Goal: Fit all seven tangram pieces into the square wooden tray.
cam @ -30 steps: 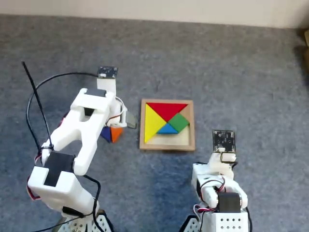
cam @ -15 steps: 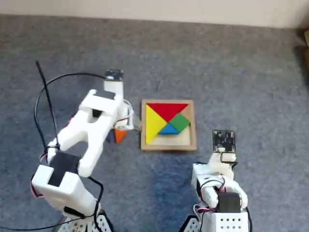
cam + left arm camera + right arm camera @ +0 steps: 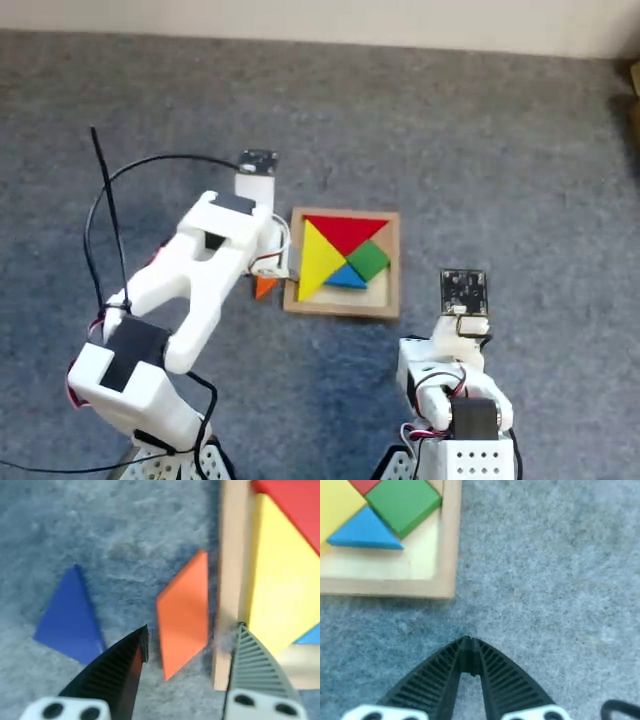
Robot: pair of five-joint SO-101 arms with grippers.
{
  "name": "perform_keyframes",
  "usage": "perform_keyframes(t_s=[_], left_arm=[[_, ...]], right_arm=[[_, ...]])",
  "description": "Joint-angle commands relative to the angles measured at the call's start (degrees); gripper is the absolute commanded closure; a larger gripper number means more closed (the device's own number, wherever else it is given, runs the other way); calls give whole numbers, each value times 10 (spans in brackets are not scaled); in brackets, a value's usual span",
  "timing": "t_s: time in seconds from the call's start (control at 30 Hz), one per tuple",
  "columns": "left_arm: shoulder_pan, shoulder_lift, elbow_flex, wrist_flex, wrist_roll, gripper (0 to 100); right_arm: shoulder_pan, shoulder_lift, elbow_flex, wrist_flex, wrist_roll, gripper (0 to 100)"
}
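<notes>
Straddling the orange parallelogram, just left of the wooden tray at mid-frame in the high view, the left gripper gapes empty with one finger over the tray's wall, so closing may pinch or shove the tray.

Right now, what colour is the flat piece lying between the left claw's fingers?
Orange; the piece shows best in the left wrist view.

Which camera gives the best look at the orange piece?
The left wrist view: the whole orange piece lies on the carpet beside the tray wall. The high view shows just its tip past the left arm.
</notes>
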State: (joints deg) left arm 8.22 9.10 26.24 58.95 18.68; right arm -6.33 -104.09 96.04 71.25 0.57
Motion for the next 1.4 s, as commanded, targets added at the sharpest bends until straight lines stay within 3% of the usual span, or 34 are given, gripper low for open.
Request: perform_keyframes(t_s=[0.0,0.4,0.57,0.73,0.9,1.13,1.37], left_arm=[[-39,-1,6,6,0,748],[-36,-8,-13,11,0,739],[-26,-8,-80,98,0,672],[-35,-7,-131,134,0,682],[-36,0,-124,133,0,684],[-37,0,-58,48,0,713],[-49,0,-37,30,3,713]], right_arm=[[6,-8,79,4,-2,994],[6,-8,79,4,-2,994],[6,-8,79,4,-2,994],[6,-8,79,4,-2,994],[6,-8,79,4,-2,994],[6,-8,79,4,-2,994],[6,-8,79,4,-2,994]])
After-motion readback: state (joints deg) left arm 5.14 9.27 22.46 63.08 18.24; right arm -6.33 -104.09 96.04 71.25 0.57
